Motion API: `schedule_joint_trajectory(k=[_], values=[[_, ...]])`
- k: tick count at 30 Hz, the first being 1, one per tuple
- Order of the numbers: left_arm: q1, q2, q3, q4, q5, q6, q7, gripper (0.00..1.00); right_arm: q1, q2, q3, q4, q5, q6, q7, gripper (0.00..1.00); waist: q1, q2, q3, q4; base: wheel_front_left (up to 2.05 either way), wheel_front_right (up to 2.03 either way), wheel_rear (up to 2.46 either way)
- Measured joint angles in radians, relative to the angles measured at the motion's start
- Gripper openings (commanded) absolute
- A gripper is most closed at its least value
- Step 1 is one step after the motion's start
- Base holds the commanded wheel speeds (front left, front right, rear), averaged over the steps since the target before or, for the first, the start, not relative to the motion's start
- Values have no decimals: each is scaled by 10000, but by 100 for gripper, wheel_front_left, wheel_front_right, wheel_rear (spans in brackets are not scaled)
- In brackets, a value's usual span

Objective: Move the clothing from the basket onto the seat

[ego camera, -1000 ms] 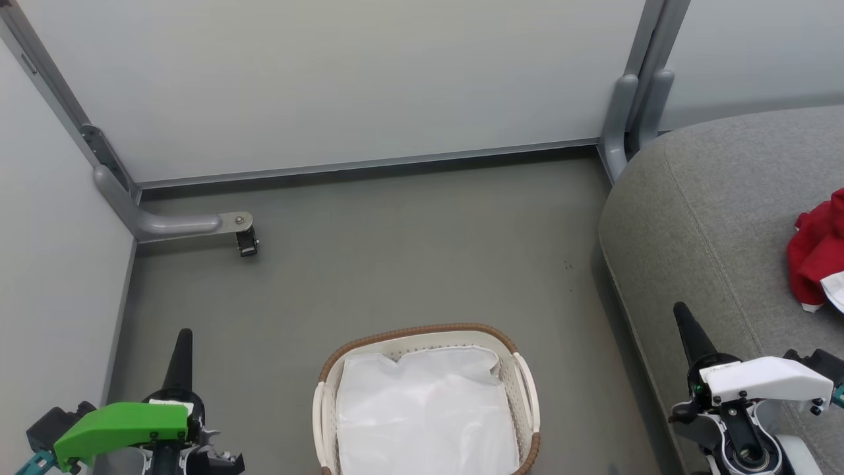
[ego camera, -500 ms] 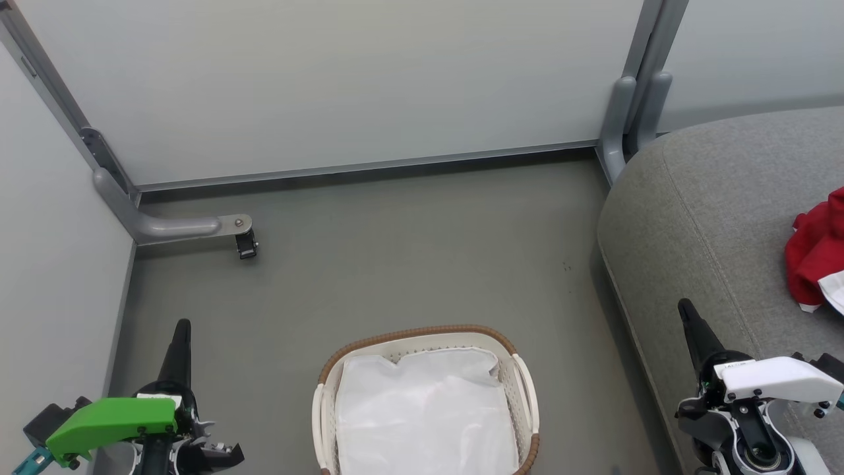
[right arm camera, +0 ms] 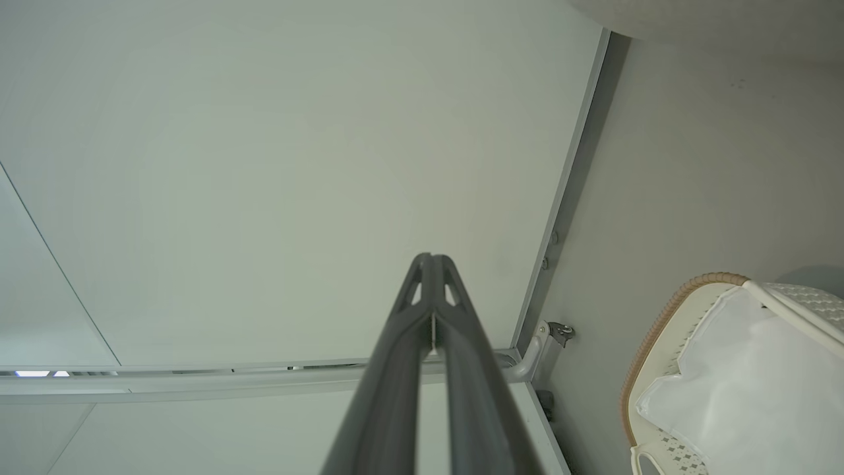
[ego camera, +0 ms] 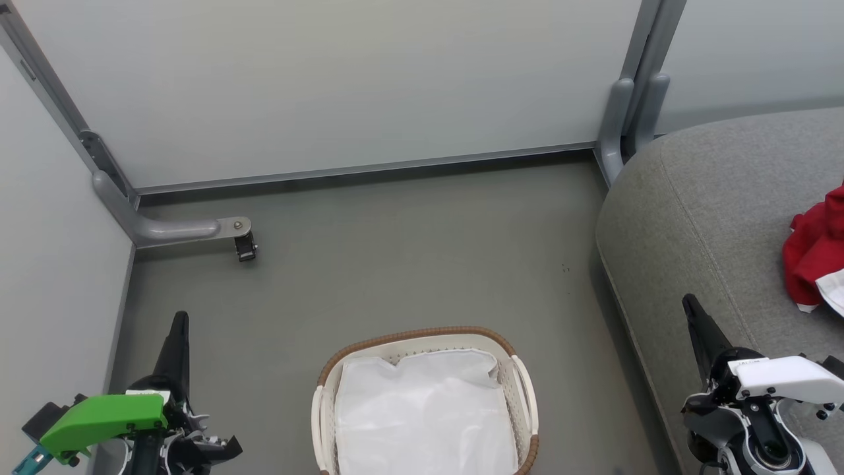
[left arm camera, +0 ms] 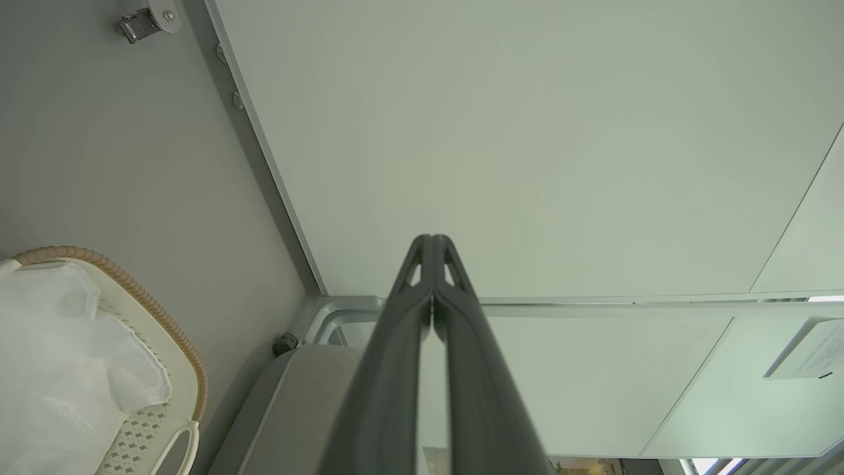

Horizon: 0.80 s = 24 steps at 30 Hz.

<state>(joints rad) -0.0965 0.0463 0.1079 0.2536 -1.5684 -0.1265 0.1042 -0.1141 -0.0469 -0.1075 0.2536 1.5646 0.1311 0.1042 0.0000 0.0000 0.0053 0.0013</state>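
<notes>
Left gripper [ego camera: 179, 323] at lower left of head view, fingers pressed together, empty, pointing up the frame above grey floor [ego camera: 395, 251]. Right gripper [ego camera: 692, 310] at lower right, likewise closed and empty, poised over front edge of seat [ego camera: 712, 218]. Basket [ego camera: 415, 333] at bottom centre, between the two grippers, well apart from both. Inside it, crumpled white liner [ego camera: 422, 409], with no red cloth to be seen on top. Clothing [ego camera: 814, 264] at far right edge: a red heap with a bit of white trim, lying on seat, partly cut off by frame. Pale wall [ego camera: 330, 86] across top.

Left wrist view: two dark fingers rising from bottom centre, tips touching, nothing between them. Basket at lower left, brown rim and liner visible. Grey corner of seat near it at bottom.

Right wrist view: same closed pair of fingers at bottom centre, nothing held. Basket at lower right, again with liner alone in sight.

Progress, as a judgement: transfer apparently finished, or close to it. Red clothing on seat, basket seemingly bare save for liner. Number of garments in heap impossible to tell, with part beyond frame. Anything tucked under liner impossible to rule out. Left to do, at most: a check of basket.
</notes>
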Motion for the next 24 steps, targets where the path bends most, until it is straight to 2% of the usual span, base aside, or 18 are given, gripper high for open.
schedule_joint_trajectory(k=[7, 24], values=[[-49, 2, 54, -73, -422, -10, 96, 0, 5, -2, -69, -81, 458, -2, 102, 0, 0, 0, -21, -13, 0, 0, 0], [-64, 2, 56, -86, -428, -10, 100, 0, 7, -2, -73, -90, 462, -2, 102, 0, 0, 0, -22, -13, 0, 0, 0]])
